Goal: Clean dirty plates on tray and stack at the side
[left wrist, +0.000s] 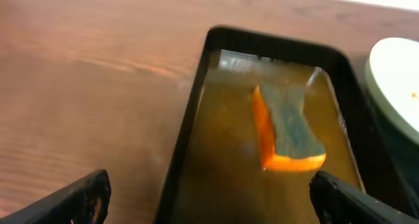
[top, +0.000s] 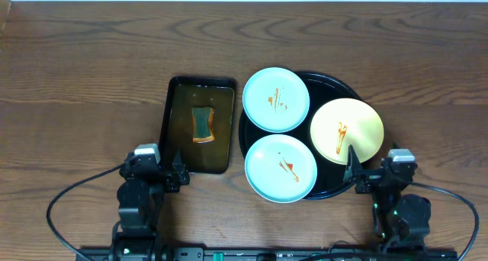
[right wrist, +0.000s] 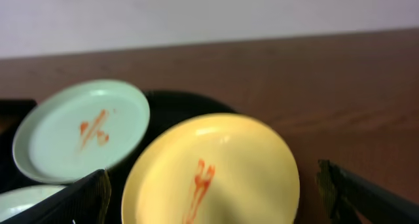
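Three sauce-streaked plates lie on the round black tray (top: 335, 82): a mint one (top: 276, 99) at the far left, a second mint one (top: 280, 168) at the near left, and a yellow one (top: 347, 130) tilted on the right rim. My right gripper (top: 375, 169) stands open just in front of the yellow plate (right wrist: 213, 168), nothing between its fingers. The right wrist view also shows the far mint plate (right wrist: 82, 129) and the tray (right wrist: 177, 106). My left gripper (top: 152, 169) is open near the front of the rectangular tray, empty.
A dark rectangular tray (top: 183, 139) left of the round one holds brownish liquid and an orange sponge (top: 202, 125) with a green top. The left wrist view shows the sponge (left wrist: 288, 135) ahead of the open left gripper (left wrist: 209, 188). Bare wooden table surrounds both trays.
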You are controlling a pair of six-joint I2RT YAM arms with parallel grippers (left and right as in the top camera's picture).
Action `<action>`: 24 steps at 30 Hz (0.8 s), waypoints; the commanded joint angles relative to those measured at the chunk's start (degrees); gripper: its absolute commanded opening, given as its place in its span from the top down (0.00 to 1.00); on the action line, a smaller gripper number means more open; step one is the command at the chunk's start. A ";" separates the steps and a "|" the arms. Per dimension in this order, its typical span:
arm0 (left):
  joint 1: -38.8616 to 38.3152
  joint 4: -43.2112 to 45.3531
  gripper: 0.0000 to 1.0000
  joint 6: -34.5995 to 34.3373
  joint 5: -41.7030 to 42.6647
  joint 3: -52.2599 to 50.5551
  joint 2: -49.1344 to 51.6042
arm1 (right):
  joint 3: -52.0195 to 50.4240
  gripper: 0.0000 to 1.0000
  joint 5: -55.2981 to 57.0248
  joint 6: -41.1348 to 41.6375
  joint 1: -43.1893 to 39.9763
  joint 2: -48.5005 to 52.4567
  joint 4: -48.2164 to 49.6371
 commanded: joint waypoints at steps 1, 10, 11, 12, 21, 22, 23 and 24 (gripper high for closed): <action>0.28 -0.55 0.02 -0.66 -0.04 5.03 3.67 | 3.74 0.01 0.44 0.92 0.42 3.82 -0.66; 0.28 -4.90 0.02 -0.63 0.11 13.73 14.43 | 11.04 0.01 0.68 0.87 0.42 18.64 -0.17; 0.28 -4.83 0.02 -0.63 0.11 14.12 15.10 | 11.58 0.01 0.66 0.90 0.42 20.02 -0.02; 0.28 -4.66 0.02 -0.63 0.11 14.45 15.65 | 12.13 0.01 0.66 0.90 0.42 21.27 0.00; 0.28 -4.46 0.02 -0.61 0.09 15.58 16.65 | 16.41 0.01 0.66 0.90 0.42 28.70 -0.02; 0.28 -4.48 0.02 -0.61 0.09 15.58 16.65 | 16.70 0.01 0.66 0.90 0.42 29.20 -0.02; 0.28 -4.48 0.02 -0.61 0.09 15.58 16.65 | 16.87 0.01 0.66 0.90 0.42 29.66 -0.02; 0.28 -4.46 0.02 -0.61 0.09 15.58 16.65 | 16.98 0.01 0.66 0.90 0.42 30.03 0.00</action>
